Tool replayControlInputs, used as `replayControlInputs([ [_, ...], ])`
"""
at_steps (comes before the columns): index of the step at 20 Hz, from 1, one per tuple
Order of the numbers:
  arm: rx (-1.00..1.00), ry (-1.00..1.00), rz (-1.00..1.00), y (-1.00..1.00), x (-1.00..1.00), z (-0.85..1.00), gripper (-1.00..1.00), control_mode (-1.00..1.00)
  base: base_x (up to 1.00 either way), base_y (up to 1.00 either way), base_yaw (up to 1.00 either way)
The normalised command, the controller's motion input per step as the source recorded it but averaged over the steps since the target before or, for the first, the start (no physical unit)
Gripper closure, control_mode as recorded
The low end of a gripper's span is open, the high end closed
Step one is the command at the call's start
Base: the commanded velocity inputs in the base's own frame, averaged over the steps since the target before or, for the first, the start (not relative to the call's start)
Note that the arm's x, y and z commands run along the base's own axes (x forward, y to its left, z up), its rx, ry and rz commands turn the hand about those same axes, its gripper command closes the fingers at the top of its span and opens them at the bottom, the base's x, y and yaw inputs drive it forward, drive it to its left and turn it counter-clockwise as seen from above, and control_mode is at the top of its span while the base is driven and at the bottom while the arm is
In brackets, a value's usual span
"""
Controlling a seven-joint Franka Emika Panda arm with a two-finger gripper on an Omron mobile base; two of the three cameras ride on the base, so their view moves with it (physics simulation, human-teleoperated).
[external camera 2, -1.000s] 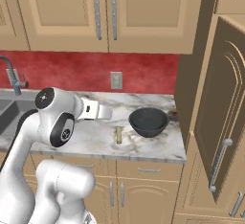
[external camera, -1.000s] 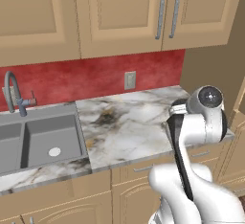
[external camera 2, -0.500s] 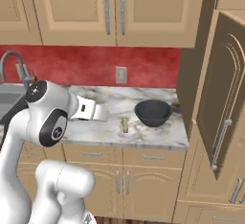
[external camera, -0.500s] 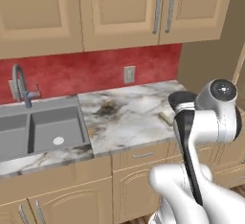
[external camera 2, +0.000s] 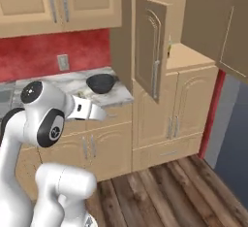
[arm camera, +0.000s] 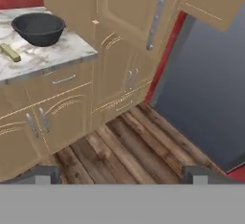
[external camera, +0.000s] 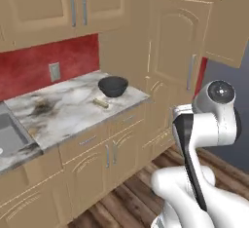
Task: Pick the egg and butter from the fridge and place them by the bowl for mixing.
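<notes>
Fridge [arm camera: 210, 98]: we list the grey slab at the hand view's right as a room door, not its side; interior hidden, so we cannot say where the egg is.

Cabinets [external camera: 170, 56]: tall tan unit between room door and bench, two doors [external camera 2: 147, 46] standing open in the right base view.

Bench [external camera: 58, 115]: marbled top, sink [external camera: 9, 134] at its left end.

Bowl [external camera: 113, 85]: black, upright, near the bench's right end.

Butter [external camera: 101, 103]: olive stick lying flat on the bench just beside the bowl, apart from it. We judge that half of the task done.

Gripper [arm camera: 119, 176]: tips spread wide, nothing between them; aimed at the floor [arm camera: 124, 146] before the lower cabinets.

Risks, in our judgement: the open doors may snag the arm as it swings toward the fridge; a small round egg may roll off a shelf or slip from wide fingers; on return, a careless set-down may knock the butter or bowl.
</notes>
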Motion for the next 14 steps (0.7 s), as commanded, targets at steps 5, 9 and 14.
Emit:
replayControlInputs([
  [5, 0.00, 0.00, 0.00, 0.00, 0.00, 0.00, -1.00, 1.00, -0.21, 0.09, -1.00],
  [9, 0.00, 0.00, 0.00, 0.00, 0.00, 0.00, -1.00, 1.00, -0.21, 0.07, -1.00],
  [14, 0.00, 0.00, 0.00, 0.00, 0.00, 0.00, -1.00, 1.00, -0.54, 0.01, -0.84],
])
